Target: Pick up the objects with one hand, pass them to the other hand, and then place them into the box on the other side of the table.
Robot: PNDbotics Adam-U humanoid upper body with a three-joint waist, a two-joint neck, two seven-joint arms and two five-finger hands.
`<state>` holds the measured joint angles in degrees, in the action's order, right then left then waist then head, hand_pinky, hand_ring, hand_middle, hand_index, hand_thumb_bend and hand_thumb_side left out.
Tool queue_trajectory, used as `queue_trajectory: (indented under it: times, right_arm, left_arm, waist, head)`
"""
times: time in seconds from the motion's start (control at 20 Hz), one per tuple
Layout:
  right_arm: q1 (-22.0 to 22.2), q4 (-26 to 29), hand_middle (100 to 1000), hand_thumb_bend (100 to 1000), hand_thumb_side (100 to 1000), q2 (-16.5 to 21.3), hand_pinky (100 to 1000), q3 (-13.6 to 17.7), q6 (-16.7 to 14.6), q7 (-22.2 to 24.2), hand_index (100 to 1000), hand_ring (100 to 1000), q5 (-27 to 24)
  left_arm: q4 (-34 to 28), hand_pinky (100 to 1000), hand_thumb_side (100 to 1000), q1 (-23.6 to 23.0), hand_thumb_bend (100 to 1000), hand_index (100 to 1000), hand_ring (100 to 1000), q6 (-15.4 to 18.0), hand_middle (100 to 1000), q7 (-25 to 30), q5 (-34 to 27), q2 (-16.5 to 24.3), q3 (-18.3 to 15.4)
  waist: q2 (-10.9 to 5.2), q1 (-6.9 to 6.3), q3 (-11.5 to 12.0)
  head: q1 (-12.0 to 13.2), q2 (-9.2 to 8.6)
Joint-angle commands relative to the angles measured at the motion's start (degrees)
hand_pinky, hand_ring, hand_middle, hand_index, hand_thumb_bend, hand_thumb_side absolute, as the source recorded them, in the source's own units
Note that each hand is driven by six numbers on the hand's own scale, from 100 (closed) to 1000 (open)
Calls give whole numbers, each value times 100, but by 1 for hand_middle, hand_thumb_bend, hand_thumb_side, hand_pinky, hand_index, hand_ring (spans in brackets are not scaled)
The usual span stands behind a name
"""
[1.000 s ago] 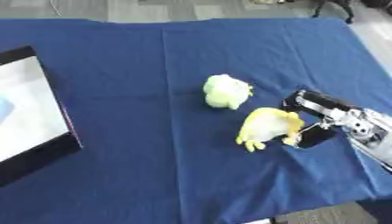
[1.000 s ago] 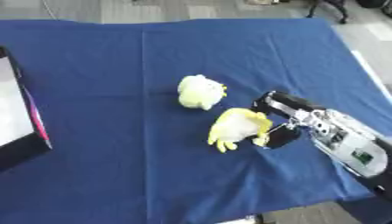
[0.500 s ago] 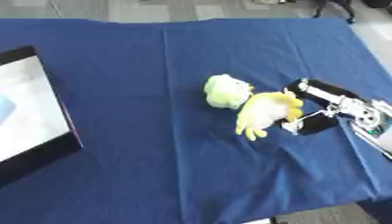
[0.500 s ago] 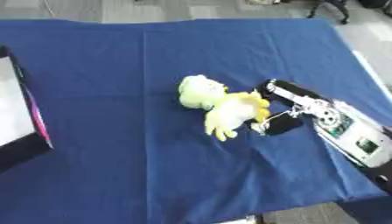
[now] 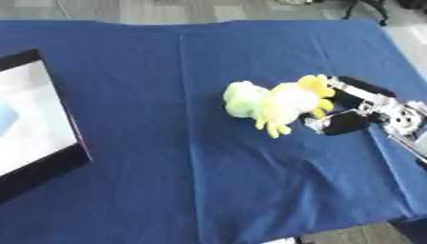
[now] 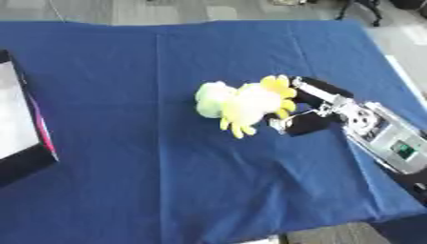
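A yellow and white plush toy (image 5: 289,102) hangs at the table's middle right, its legs pointing down and to the left. My right hand (image 5: 369,107) comes in from the right edge and is shut on the toy's right side, fingers above and thumb below. A pale green plush object (image 5: 240,98) lies on the blue cloth right beside the yellow toy, on its left; the two overlap in both views, and I cannot tell if they touch. The left hand shows in neither view.
A box with a black rim (image 5: 52,162) and a white inside stands at the left edge; something light blue (image 5: 5,118) lies in it. The blue cloth (image 5: 200,181) covers the table, and its near edge runs along the bottom right.
My right hand has carried the yellow toy up, from apart from the green object to right against it. The green object has stayed in place.
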<state>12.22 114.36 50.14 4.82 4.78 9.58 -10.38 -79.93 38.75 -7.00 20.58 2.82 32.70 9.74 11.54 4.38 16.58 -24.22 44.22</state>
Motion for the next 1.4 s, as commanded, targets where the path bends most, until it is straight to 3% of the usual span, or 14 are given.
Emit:
queue_trajectory:
  times: [0.05,0.25,0.4,0.85,1.35,1.4]
  right_arm:
    - [-153,23,460,100,100,70,639,76,-17,-143,566,545,-651]
    - [-503,23,464,100,100,25,633,-19,-2,-354,571,537,-1349]
    - [-761,23,464,100,100,31,632,-121,-25,-496,572,533,-1473]
    - [-1454,23,467,100,100,-83,625,-596,-72,-1194,574,523,-976]
    - [-1952,23,469,100,100,-195,626,-1089,-115,-1877,576,524,-566]
    - [-1986,23,470,100,100,-202,626,-1123,-96,-1906,577,524,-550]
  left_arm:
    - [-94,1000,559,72,100,666,820,27,691,-26,-37,126,-65]
    - [-194,1000,532,123,100,675,820,60,695,-125,-166,121,-134]
    - [-287,1000,525,169,100,675,820,92,695,-211,-269,122,-167]
    - [-531,1000,502,482,100,670,816,99,694,-477,-745,161,-329]
    - [-1024,1000,487,1222,100,677,820,277,700,-405,-1106,125,54]
    - [-1067,1000,435,1303,100,680,821,294,702,-381,-1126,101,103]
  waist:
    - [-87,-117,10]
    - [-90,-162,44]
    - [-96,-186,70]
    - [-123,-251,201]
    - [-140,-299,372]
    - [-138,-307,390]
  head:
    - [21,-10]
    - [21,-10]
    - [24,-10]
    - [-25,-10]
    - [-126,-10]
    - [-136,-10]
